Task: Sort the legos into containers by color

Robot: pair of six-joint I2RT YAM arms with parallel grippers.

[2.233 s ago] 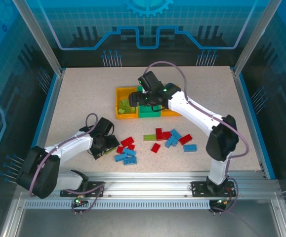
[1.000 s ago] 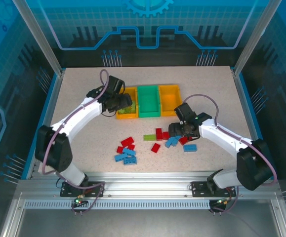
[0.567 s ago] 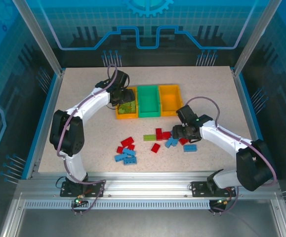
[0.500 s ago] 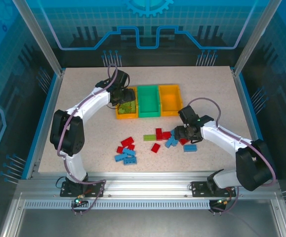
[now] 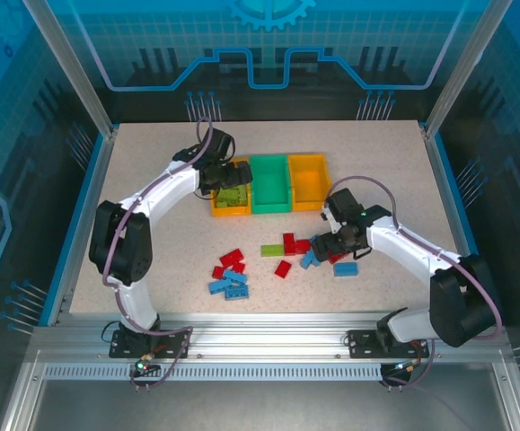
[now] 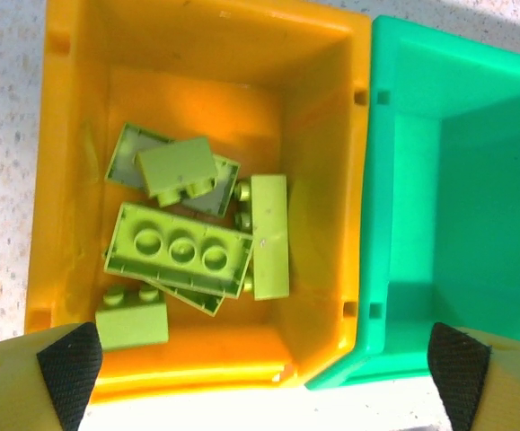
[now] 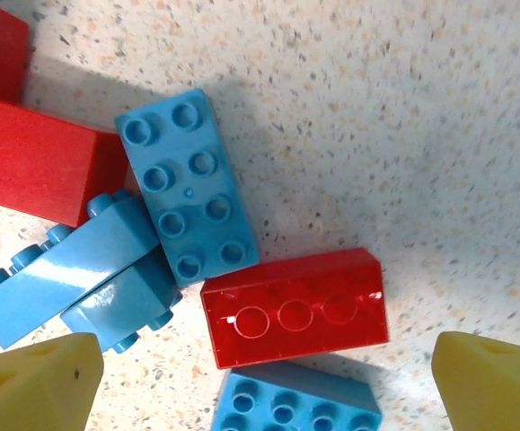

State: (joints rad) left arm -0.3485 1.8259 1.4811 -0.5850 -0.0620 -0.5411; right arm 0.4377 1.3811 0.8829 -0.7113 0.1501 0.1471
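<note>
Several lime green studded plastic bricks (image 6: 183,247) are lying in the orange-yellow rectangular plastic bin (image 6: 71,108) directly under the left jaws, which are standing wide and carrying nothing. The right jaws are also gaping wide and empty, hanging over a red studded plastic brick (image 7: 295,310) lying between them. Blue studded plastic bricks (image 7: 188,189) are touching it on the speckled desk (image 7: 421,108). Because the cluster is packed tight, closing here is risking a two-colour pinch or a shoved pile.
</note>
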